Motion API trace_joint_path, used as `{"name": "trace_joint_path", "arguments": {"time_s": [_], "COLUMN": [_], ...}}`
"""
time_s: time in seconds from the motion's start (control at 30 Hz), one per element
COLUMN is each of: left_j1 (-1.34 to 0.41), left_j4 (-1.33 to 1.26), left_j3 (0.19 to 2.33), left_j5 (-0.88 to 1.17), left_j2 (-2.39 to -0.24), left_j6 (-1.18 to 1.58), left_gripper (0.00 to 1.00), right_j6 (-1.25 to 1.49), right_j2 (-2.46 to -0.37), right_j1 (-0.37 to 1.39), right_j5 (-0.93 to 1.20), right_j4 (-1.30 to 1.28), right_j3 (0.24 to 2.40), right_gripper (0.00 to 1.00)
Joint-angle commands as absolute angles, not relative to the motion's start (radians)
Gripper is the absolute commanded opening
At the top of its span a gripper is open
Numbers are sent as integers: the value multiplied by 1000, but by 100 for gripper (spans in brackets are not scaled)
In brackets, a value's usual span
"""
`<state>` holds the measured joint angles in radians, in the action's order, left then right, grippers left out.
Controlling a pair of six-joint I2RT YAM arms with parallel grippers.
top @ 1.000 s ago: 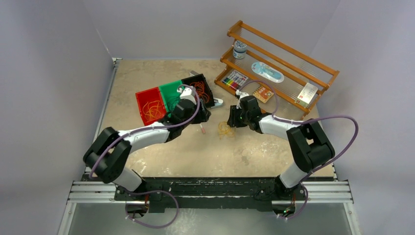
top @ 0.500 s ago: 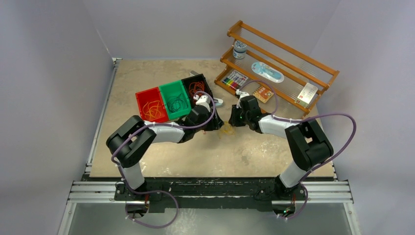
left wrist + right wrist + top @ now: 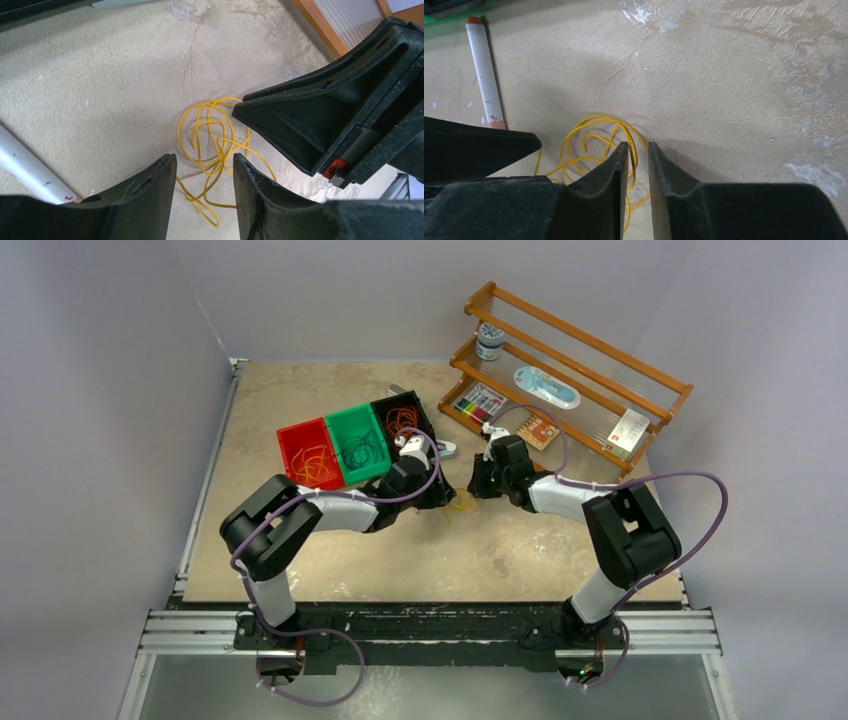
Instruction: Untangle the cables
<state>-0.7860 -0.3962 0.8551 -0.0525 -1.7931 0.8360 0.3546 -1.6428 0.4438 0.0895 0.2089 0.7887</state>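
Thin, springy yellow wire tangle (image 3: 220,150) lies on the rough beige bench (image 3: 734,75), right between your two arms. Your left fingers (image 3: 150,195) stand apart, astride it. Your right fingers (image 3: 606,185) are nearly together and clamp nothing I can see. Careful: pinch several slick loops at once and you'll tighten the knot.

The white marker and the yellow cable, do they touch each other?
Apart. The right wrist view shows bare table between the white marker and the yellow cable.

Near loops of yellow cable (image 3: 595,117) — hidden behind right jaws.
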Motion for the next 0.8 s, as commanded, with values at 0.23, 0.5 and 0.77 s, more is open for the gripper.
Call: {"name": "trace_joint_path", "arguments": {"time_s": [0.23,0.5,0.77], "left_j1": [-785,-785,-785], "left_j4": [-388,-277,-253], "left_j3": [864,960,1003], "left_j5": [-19,8,41], "left_j2": [-1683,-1732,-1797], "left_j6": [609,445,408], "left_gripper": [49,50,47], "right_j6": [342,337,337], "right_j2": [-1626,-1628,-1622], "right_j1": [439,439,439], "right_j5": [101,109,111], "right_j4": [239,235,229], "right_j3": [784,791,790], "right_gripper": [23,23,22]}}
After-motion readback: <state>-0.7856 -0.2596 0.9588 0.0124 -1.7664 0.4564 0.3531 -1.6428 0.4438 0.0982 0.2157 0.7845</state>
